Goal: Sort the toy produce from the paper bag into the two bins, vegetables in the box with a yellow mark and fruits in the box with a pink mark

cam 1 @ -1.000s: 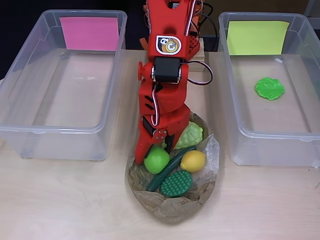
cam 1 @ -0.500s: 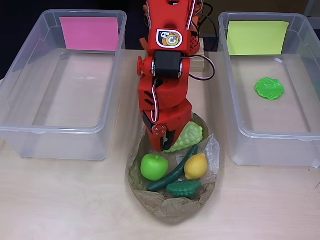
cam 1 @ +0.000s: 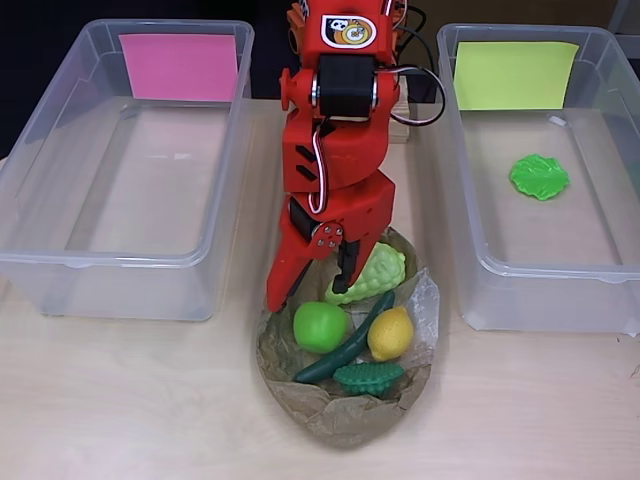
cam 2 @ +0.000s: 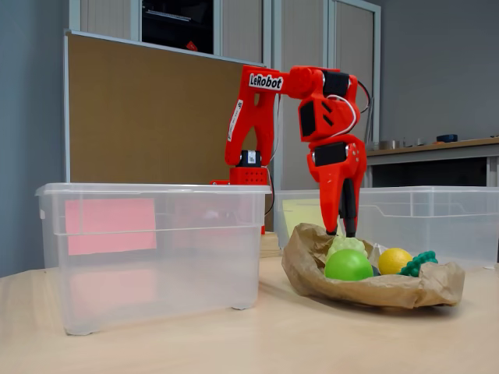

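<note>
**Pincer over bag, apple next**

While the pincer [cam 1: 320,280] hangs spread and empty above the paper bag [cam 1: 340,415], the green apple [cam 1: 320,326] sits just below its tips. Prob. light, hard, slick plastic: grip across the middle. Side view shows the tips clear of the toys; top view shows the cucumber [cam 1: 350,342] beside it.
</note>
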